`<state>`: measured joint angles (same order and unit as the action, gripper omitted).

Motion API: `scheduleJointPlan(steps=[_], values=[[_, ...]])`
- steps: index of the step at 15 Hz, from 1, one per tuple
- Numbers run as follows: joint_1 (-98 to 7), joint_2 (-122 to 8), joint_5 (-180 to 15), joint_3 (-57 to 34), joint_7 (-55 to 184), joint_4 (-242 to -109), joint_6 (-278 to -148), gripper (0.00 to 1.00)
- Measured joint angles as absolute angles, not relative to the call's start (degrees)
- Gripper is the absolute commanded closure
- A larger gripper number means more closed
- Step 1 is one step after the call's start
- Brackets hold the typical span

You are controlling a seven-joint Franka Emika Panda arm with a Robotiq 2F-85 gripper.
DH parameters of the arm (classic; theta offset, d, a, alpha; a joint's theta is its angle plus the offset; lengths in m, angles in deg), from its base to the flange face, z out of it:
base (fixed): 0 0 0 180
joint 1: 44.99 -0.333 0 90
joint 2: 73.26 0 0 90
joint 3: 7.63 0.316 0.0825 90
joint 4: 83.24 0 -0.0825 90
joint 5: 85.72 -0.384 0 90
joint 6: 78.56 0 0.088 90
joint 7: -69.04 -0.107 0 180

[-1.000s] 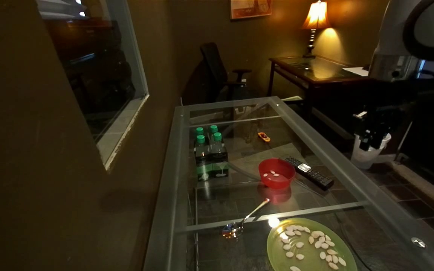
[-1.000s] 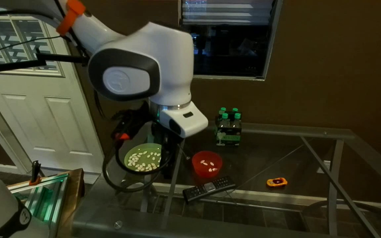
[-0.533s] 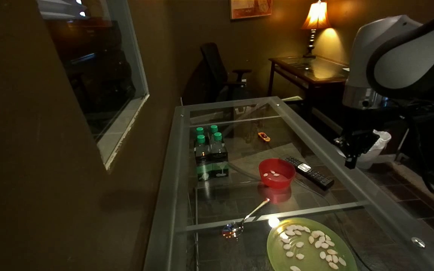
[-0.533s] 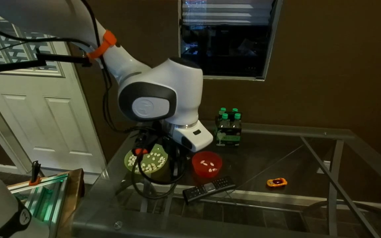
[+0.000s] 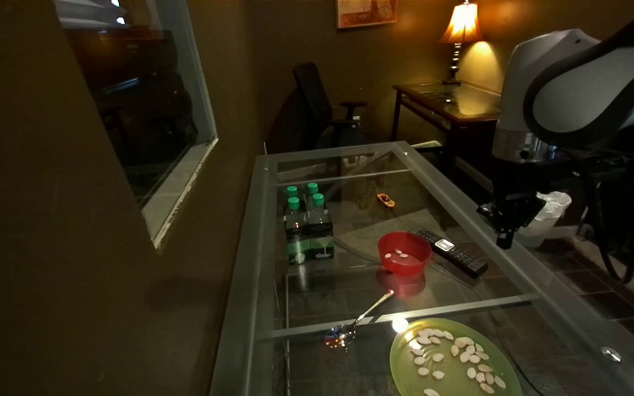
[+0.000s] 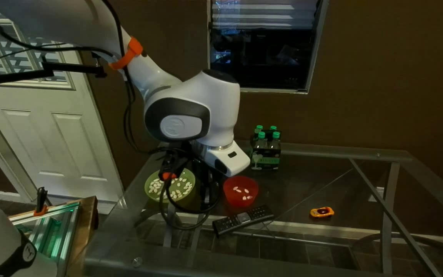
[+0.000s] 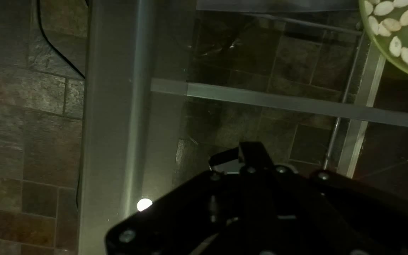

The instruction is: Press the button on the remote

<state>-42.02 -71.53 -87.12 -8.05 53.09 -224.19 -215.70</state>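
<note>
on glass tabletop (image 6: 221, 261): remote (image 5: 452, 252) lies flat, buttons (image 5: 465, 258) up, just beside red bowl (image 5: 405, 268); a few pale seeds (image 5: 403, 254) in bowl. gripper (image 5: 505, 241) hangs apart from remote, pointing down; wrist view: fingers (image 7: 255, 154) look together. green plate (image 5: 451, 368) bears more seeds.

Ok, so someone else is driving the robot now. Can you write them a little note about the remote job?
Gripper: looks shut, nothing seen in it, apart from the remote, which the wrist view doesn't show.
Remote: lies on the glass table beside the red bowl, its buttons facing up.
Done: no press shows.
Left: bring the gripper over the remote and press down; the pictures don't say which one to press.
</note>
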Motion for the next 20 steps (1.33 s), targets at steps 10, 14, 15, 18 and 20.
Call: scheduleJointPlan(steps=[10, 14, 15, 18, 20], values=[[-42.9, -64.8, -89.1, -8.1, 54.3, -221.1, -219.7, 1.00], [-42.9, -62.2, -89.1, -8.1, 54.3, -219.9, -220.4, 1.00], [-42.9, -61.5, -89.1, -8.1, 54.3, -219.5, -220.6, 1.00], [-42.9, -59.7, -89.1, -8.3, 54.3, -218.5, -220.8, 1.00], [-42.9, -58.8, -89.1, -8.4, 54.3, -217.8, -220.9, 1.00]])
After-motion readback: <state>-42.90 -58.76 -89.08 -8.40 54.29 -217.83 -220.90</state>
